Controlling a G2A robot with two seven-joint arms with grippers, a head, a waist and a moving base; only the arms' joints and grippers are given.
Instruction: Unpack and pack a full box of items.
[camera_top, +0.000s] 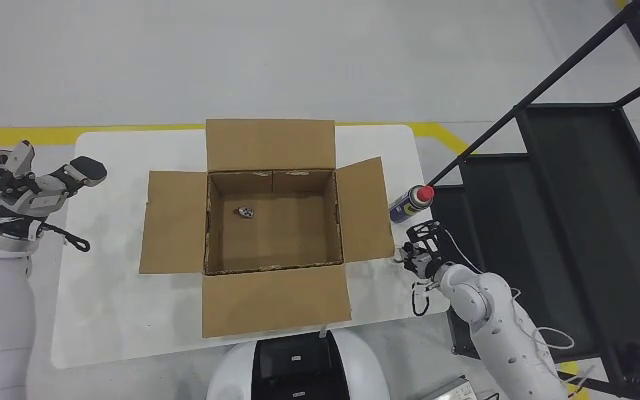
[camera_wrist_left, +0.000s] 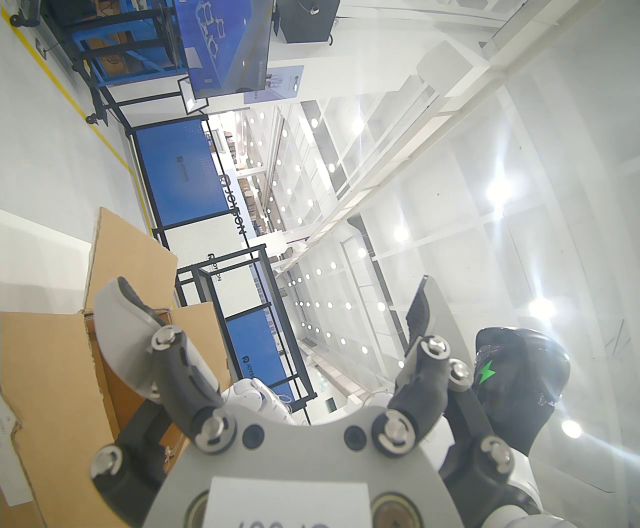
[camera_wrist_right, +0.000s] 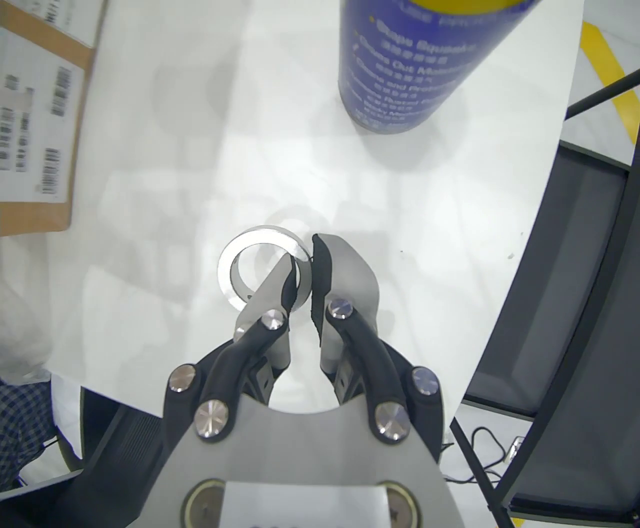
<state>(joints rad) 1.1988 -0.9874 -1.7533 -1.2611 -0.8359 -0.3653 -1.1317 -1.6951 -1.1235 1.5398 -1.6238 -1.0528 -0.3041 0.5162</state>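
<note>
Metal ring: band pinched by right gripper, low over table near its right edge, beside upright spray can | open box: to ring's left, right arm nearer | left gripper: spread, empty, off table's left edge.

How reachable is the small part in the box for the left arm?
Probably yes: the left gripper is open and empty left of the box, its flaps are folded out, and the small part lies alone on its floor.

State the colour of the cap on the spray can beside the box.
The cap is red, clearest in the top view.
</note>
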